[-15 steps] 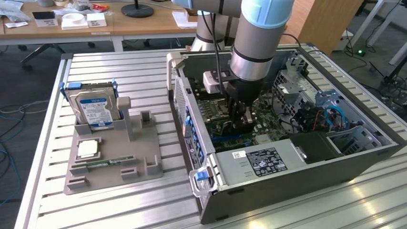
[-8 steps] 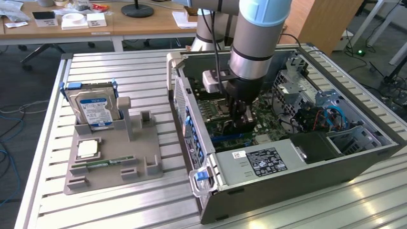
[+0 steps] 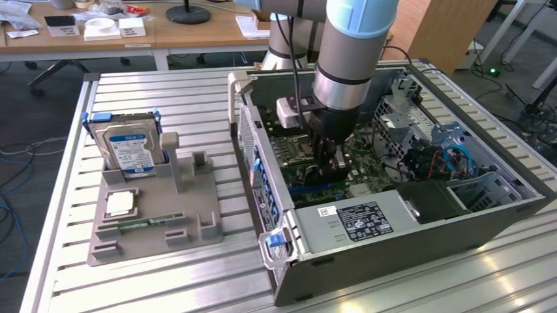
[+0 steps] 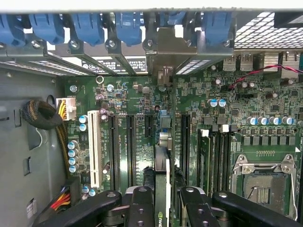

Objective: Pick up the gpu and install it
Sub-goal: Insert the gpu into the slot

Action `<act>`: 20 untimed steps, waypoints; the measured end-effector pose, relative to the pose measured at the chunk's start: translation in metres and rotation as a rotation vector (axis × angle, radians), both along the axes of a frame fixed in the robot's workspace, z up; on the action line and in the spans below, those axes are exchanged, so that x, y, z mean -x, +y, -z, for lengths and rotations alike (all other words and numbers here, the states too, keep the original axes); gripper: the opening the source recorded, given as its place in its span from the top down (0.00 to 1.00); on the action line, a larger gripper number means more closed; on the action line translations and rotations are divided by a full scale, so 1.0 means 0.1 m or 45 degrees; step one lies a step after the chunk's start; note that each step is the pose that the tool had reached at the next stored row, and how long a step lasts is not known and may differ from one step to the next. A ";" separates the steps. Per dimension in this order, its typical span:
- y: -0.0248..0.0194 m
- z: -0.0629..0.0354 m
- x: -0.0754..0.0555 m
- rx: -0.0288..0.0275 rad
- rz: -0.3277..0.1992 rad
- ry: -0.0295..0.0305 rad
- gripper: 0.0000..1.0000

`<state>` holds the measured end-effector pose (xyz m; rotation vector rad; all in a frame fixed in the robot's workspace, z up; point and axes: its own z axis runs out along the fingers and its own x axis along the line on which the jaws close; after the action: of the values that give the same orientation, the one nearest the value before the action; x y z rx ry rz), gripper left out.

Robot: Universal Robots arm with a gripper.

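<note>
The claw (image 4: 161, 201) is closed on the gpu (image 4: 162, 165), holding the card on edge above the motherboard (image 4: 137, 101) inside the open computer case (image 3: 383, 241), at centre frame in the exterior view. At left, a hard drive (image 3: 129, 151) stands in a grey holder (image 3: 187, 218) on the surface (image 3: 156, 98).

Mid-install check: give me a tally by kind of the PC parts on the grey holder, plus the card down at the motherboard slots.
hard drive: 1
processor chip: 1
memory stick: 1
gpu: 1
Total: 4
</note>
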<state>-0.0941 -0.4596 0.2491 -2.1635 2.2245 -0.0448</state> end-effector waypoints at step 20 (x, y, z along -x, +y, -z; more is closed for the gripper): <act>0.000 0.031 0.01 -0.0001 0.000 -0.0002 0.74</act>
<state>-0.0950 -0.4596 0.2460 -2.1635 2.2243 -0.0449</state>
